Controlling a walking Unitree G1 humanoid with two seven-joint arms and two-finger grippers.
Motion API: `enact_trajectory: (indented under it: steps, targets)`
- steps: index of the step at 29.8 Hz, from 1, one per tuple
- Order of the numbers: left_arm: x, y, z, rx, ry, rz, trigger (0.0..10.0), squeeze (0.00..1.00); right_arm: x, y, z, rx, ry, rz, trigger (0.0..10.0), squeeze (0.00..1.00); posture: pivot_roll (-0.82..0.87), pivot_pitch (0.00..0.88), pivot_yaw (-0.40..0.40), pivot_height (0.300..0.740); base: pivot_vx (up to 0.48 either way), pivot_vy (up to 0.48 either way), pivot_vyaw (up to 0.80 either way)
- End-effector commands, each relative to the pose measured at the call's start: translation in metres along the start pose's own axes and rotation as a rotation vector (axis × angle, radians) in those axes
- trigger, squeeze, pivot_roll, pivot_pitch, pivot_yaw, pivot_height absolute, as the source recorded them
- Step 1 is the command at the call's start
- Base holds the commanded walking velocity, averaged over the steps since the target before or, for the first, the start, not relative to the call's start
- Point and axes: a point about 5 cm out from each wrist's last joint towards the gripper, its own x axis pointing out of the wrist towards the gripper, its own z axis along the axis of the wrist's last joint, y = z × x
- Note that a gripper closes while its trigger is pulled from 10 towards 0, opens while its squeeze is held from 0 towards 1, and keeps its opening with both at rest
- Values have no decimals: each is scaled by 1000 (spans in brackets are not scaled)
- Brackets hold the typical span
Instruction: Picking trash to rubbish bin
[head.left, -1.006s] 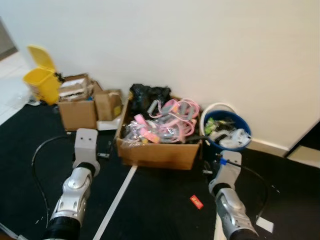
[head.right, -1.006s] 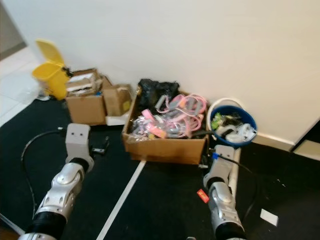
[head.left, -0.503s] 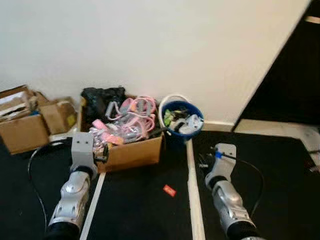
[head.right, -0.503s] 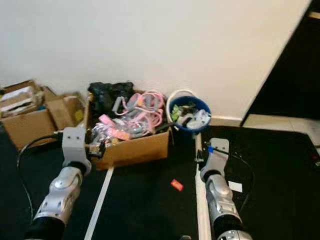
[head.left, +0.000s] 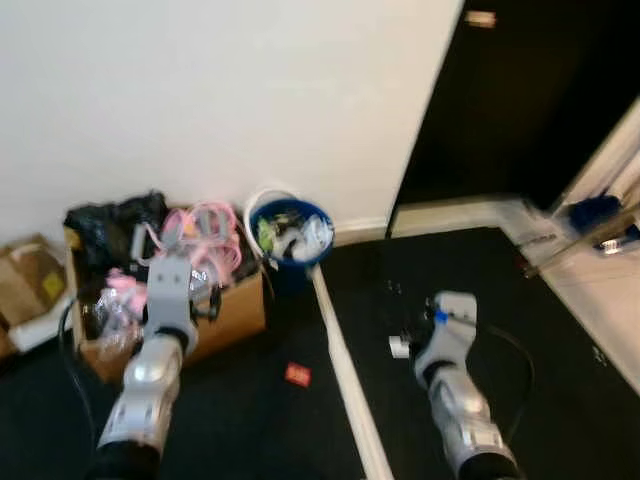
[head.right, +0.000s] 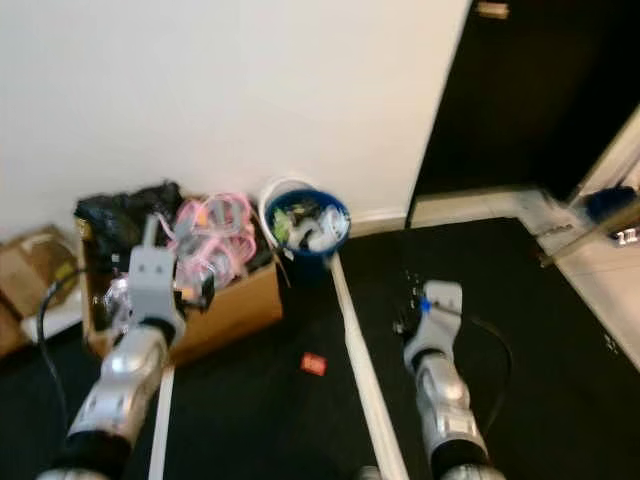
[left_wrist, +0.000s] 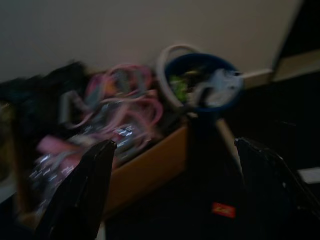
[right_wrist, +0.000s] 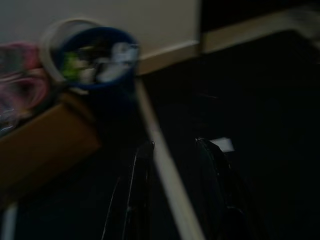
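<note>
The blue rubbish bin (head.left: 290, 232) stands against the white wall, with mixed trash in it. A small red wrapper (head.left: 297, 375) lies on the black floor in front of it, also seen in the left wrist view (left_wrist: 223, 210). A white scrap (head.left: 398, 346) lies on the floor by my right gripper (head.left: 408, 328). My left gripper (left_wrist: 175, 190) is held over the cardboard box's front, open wide, nothing between its fingers (left_wrist: 82, 195). My right gripper (right_wrist: 174, 143) hangs above the floor right of the white line, open and empty, the white scrap (right_wrist: 222, 144) just beyond it.
A cardboard box (head.left: 235, 310) of pink and black clutter sits left of the bin. A white line (head.left: 345, 390) runs along the black floor from the bin towards me. A dark doorway (head.left: 520, 100) opens at the right, with pale floor and blurred objects (head.left: 600, 215) beyond.
The camera has swung to the right: box and bin have slid left in the picture and the dark doorway has come into view. Both arms stay held out in front.
</note>
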Motion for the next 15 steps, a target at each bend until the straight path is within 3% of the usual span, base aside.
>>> enact_trajectory:
  steps: [1, 15]
  targets:
    - [-3, -1, -7, 7, 32, -7, 10000, 0, -1, -4, -1, 6, 3, -17, 10000, 0, 51, 129, 33, 740, 0, 0, -800]
    - [-2, -2, -7, 4, 34, -10, 10000, 0, -2, -4, -1, 7, 6, -17, 10000, 0, 45, 129, 31, 740, 0, 0, -800]
